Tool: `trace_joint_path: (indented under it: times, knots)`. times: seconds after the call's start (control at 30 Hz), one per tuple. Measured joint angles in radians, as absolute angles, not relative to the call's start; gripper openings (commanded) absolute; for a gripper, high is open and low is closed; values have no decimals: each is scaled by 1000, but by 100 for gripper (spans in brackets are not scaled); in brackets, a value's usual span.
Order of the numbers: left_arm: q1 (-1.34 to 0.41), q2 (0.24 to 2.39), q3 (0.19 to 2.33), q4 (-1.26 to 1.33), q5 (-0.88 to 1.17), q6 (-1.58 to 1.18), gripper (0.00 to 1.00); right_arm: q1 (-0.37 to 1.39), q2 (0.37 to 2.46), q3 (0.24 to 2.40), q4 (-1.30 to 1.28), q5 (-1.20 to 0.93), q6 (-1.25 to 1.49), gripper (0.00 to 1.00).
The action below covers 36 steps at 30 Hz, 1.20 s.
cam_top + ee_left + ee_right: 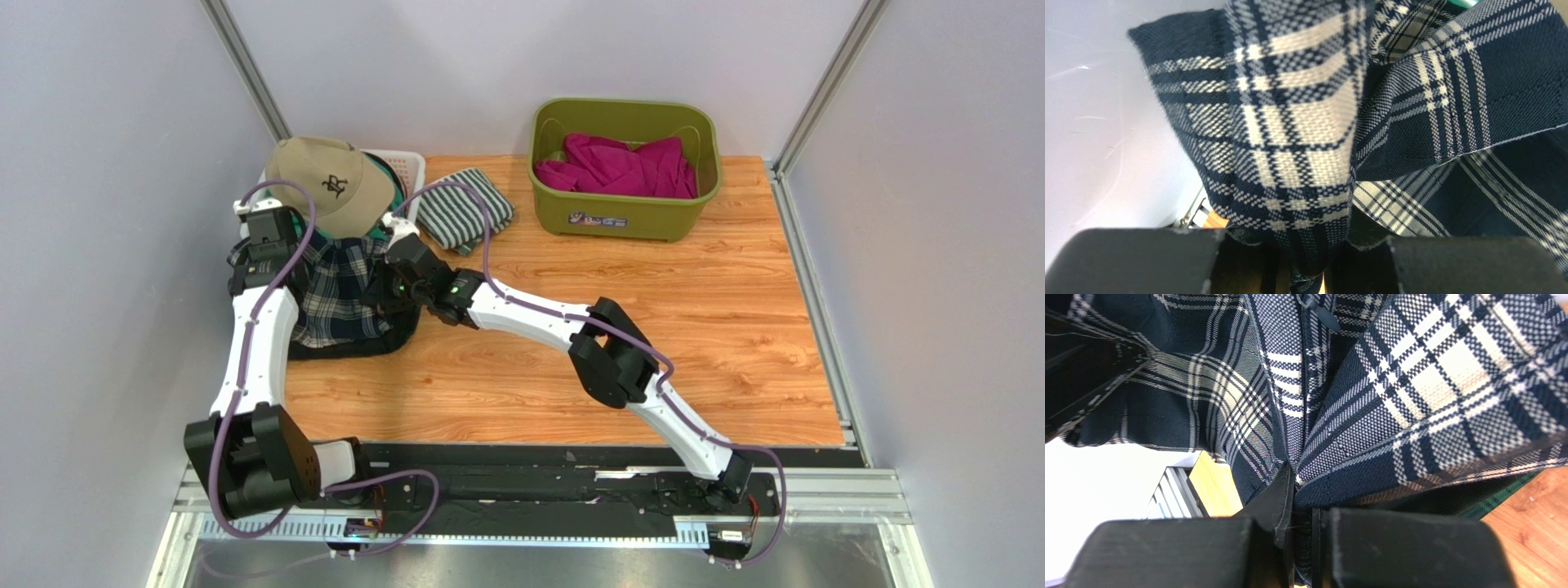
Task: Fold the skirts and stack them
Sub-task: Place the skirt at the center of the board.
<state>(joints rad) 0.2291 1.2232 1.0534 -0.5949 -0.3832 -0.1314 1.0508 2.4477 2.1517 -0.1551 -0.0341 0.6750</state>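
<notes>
**While both jaws grip the plaid skirt (337, 294), its held edge runs straight from one pair to the other**

Since the left gripper (272, 233) is clenched on a bunched fold of the navy-white-grey cloth, that end of the skirt sits right in its jaws, and its wrist view shows the fabric running down between the two fingers. From there the held edge runs rightward, jaw to jaw, and the rest of the skirt drapes down and toward the arm bases below both grippers. Under that drape, a dark hem that looks like the black skirt (368, 348) lies on the table (687, 331). The right gripper (399, 241) is clamped almost fully closed on the other end of the same edge. A sliver of the green tartan skirt (1502, 499) shows just below its jaws.

Neither arm is nearer, as each already has the skirt in its grip. The left arm stands almost straight up from its base, while the right arm reaches across the table. The next move probably turns on that jaw-to-jaw axis, with both ends travelling together so the hanging cloth folds across it.

Just beyond the jaws sits the tan cap (325, 178). The striped cloth (464, 208) lies to the right of the right jaws, and the green bin (623, 218) stands well off to the right.
</notes>
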Motion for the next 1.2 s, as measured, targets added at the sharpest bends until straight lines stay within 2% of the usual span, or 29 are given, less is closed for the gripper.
trace_joint_path:
  times: [0.07,0.1,0.17,0.2,0.23,0.27,0.3,0.37,0.4,0.43,0.6,0.97,1.0,1.03,1.2]
  knots:
    - [231,1261,1062,-603,-390,-141,15,1051,2453,2152,-157,-33,686,15]
    - [231,1280,1069,-610,-395,-147,22,1051,2454,2152,-160,-33,691,17]
    - [231,1309,1084,-622,-405,-157,29,1051,2454,2152,-160,-33,696,29]
    - [231,1323,1096,-633,-412,-164,37,1051,2454,2152,-160,-32,699,33]
    - [231,1335,1109,-644,-421,-173,41,1051,2454,2152,-161,-32,701,41]
    - [231,1343,1121,-657,-429,-178,45,1051,2454,2152,-165,-31,702,45]
    - [231,1351,1134,-670,-436,-186,59,1051,2454,2151,-170,-30,704,48]
    - [231,1359,1155,-689,-456,-197,77,1052,2452,2144,-175,-26,703,56]
    - [231,1359,1163,-698,-465,-207,90,1052,2450,2138,-176,-25,703,61]
    - [231,1359,1173,-710,-476,-218,94,1052,2449,2127,-175,-23,700,68]
    - [231,1341,1199,-755,-508,-239,95,1052,2405,2041,-186,-12,688,84]
    - [231,1233,1228,-800,-532,-258,96,1015,2106,1819,-197,-4,638,92]
    - [231,1227,1232,-805,-524,-260,96,1009,2066,1799,-196,-14,625,92]
    - [231,1223,1234,-805,-518,-262,96,1005,2038,1787,-196,-18,616,98]
    - [231,1217,1262,-850,-417,-291,97,994,1852,1635,-182,-27,550,99]
